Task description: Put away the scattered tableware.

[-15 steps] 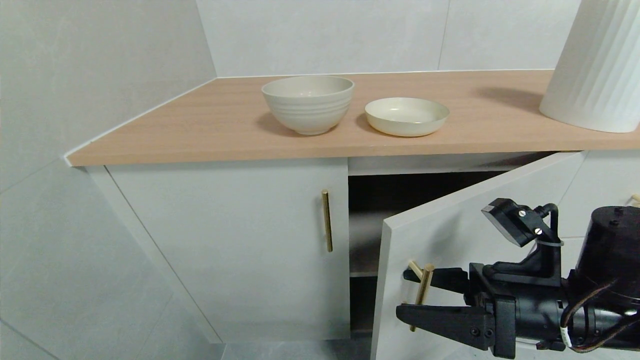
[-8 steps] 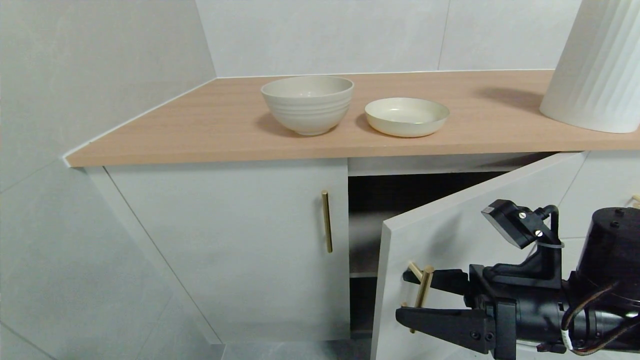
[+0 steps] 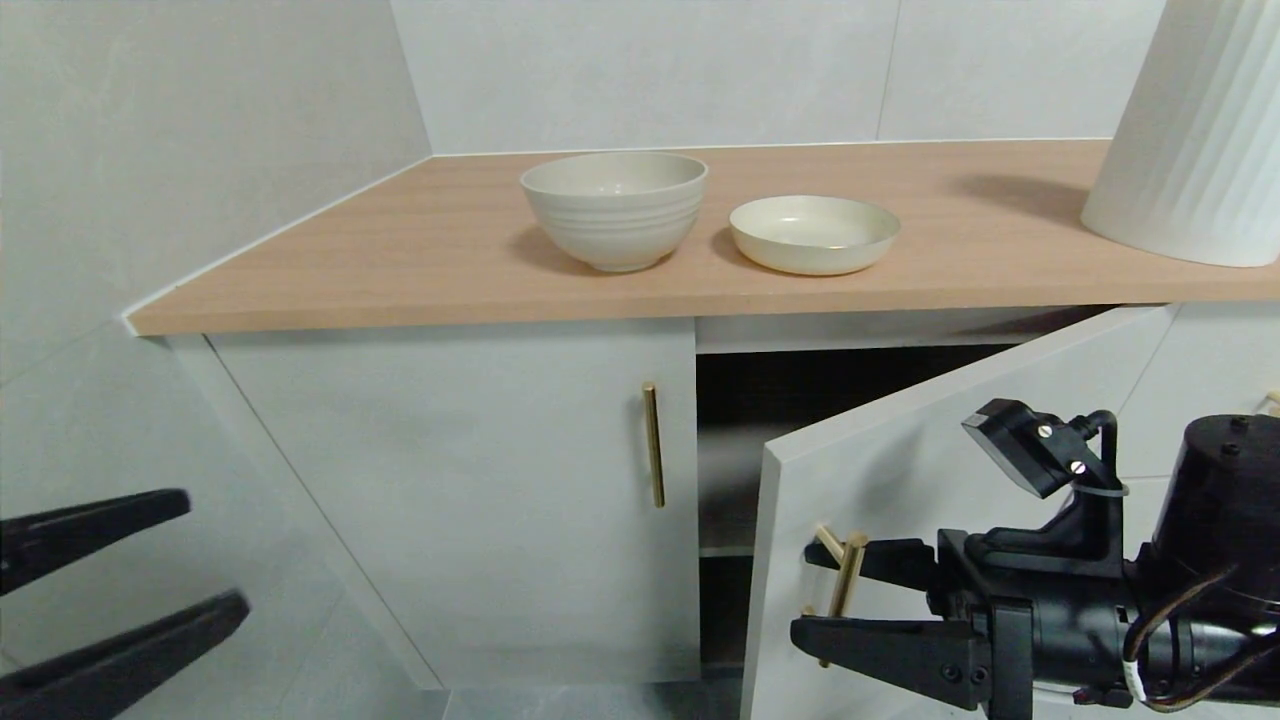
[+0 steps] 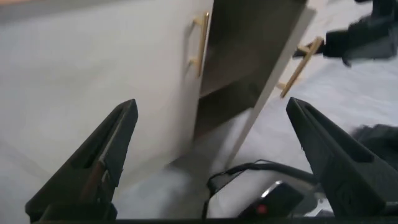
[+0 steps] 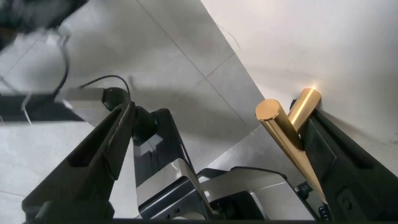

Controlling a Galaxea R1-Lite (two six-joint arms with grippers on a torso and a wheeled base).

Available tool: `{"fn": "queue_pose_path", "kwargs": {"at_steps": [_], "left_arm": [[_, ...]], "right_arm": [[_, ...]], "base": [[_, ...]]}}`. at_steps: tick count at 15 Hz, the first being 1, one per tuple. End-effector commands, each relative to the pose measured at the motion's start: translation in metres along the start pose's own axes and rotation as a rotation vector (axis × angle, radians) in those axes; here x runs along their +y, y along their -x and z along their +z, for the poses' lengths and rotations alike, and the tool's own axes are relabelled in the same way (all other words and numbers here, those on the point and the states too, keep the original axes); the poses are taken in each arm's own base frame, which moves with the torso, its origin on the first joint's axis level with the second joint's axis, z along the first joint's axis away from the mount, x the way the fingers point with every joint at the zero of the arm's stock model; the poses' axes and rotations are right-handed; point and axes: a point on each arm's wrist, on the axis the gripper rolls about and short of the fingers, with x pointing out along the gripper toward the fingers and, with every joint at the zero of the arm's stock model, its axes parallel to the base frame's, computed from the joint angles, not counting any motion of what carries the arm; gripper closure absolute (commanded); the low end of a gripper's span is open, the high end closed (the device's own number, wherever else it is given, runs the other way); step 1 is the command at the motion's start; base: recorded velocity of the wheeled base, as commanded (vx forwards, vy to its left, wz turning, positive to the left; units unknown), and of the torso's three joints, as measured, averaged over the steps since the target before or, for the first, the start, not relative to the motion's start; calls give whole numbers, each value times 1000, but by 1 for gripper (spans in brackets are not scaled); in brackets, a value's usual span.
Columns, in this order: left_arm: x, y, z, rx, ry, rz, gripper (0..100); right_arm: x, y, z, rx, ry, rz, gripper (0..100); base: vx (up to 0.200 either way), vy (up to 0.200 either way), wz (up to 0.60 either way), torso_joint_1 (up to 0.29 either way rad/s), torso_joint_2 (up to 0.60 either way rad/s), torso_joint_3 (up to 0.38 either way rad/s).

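Note:
A deep cream bowl point(image 3: 613, 208) and a shallow cream dish point(image 3: 813, 232) stand side by side on the wooden countertop point(image 3: 400, 260). Below them the right cabinet door point(image 3: 900, 440) hangs partly ajar. My right gripper point(image 3: 802, 590) is open, its two fingers straddling that door's brass handle point(image 3: 848, 575). In the right wrist view the handle point(image 5: 289, 134) lies close against one finger, inside the open right gripper point(image 5: 217, 115). My left gripper point(image 3: 212, 550) is open and holds nothing, low at the left, well below the counter. In the left wrist view the left gripper point(image 4: 210, 106) faces the cabinet front.
The left cabinet door point(image 3: 450, 480) is closed, with a vertical brass handle point(image 3: 653, 445). A shelf point(image 3: 730, 480) shows in the dark gap behind the ajar door. A tall white ribbed vase point(image 3: 1190, 130) stands on the counter at the right. Tiled walls close off the left side.
My left gripper has come into the head view at the lower left. The right gripper and the door have barely moved.

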Motion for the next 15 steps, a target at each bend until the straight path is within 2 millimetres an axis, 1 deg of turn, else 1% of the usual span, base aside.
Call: {"fn": "queue_pose_path", "kwargs": {"at_steps": [1, 2, 4, 6, 7, 8, 11, 12, 15], "left_arm": [[26, -63, 1, 133, 116, -117, 0], [23, -74, -6, 164, 166, -164, 0], [18, -90, -19, 214, 203, -224, 0], [9, -101, -28, 257, 234, -289, 0], [9, -101, -28, 257, 234, -289, 0], [1, -102, -31, 271, 252, -330, 0], [1, -102, -31, 274, 255, -332, 0], [1, -103, -32, 276, 255, -332, 100], [1, -103, -30, 268, 251, -333, 100]], "right_arm": [[-1, -1, -1, 3, -2, -2, 0], [-2, -1, -1, 5, -4, -3, 0], [-2, -1, -1, 5, -4, -3, 0], [-2, -2, -1, 7, -6, -4, 0], [-2, -2, -1, 7, -6, -4, 0], [-1, -1, -1, 3, -2, -2, 0], [-1, -1, -1, 4, -3, -3, 0], [-2, -1, -1, 6, -5, -4, 0], [-2, -1, -1, 6, -3, -4, 0]], "base": [[0, 0, 0, 0, 0, 0], [0, 0, 0, 0, 0, 0], [0, 0, 0, 0, 0, 0], [0, 0, 0, 0, 0, 0], [0, 0, 0, 0, 0, 0], [0, 0, 0, 0, 0, 0], [0, 0, 0, 0, 0, 0], [0, 0, 0, 0, 0, 0], [0, 0, 0, 0, 0, 0]]}}
